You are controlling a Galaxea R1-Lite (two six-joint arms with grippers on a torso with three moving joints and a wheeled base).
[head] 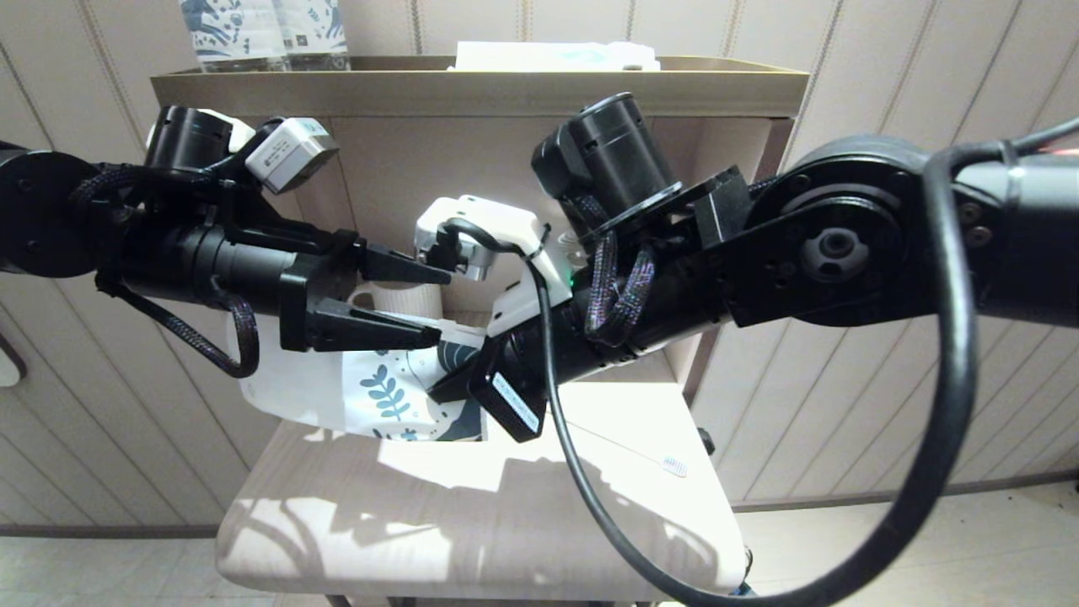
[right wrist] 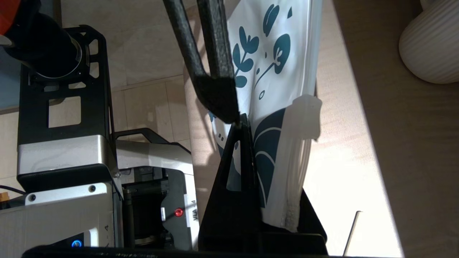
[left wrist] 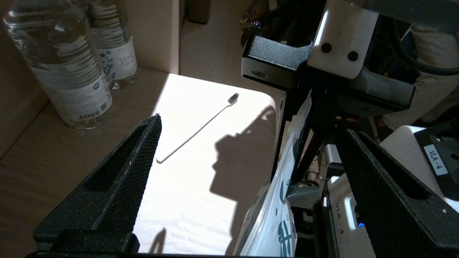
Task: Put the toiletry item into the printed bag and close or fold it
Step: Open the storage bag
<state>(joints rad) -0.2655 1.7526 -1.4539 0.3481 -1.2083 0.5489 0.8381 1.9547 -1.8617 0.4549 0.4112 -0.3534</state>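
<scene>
While the bag [head: 371,392] hangs above the tabletop [head: 472,523], the right gripper [right wrist: 238,123] pinches its printed end, fingers [right wrist: 215,53] pressed together on the sheet near the dark blue leaf print. In the right wrist view the bag's edge runs alongside those fingers, its white side facing the bright surface. The left gripper [head: 426,303] sits just beside the bag's upper edge with its fingers [left wrist: 118,179] spread wide and nothing between them; whether the lower one touches the bag I cannot tell. The toothbrush [head: 632,455] lies flat on the sunlit part of the tabletop, well apart from both grippers, its bristled head pointing toward the robot's right. Two water bottles [left wrist: 61,61] stand on the shelf, and a ribbed white mug [right wrist: 430,43] stands behind the bag.
</scene>
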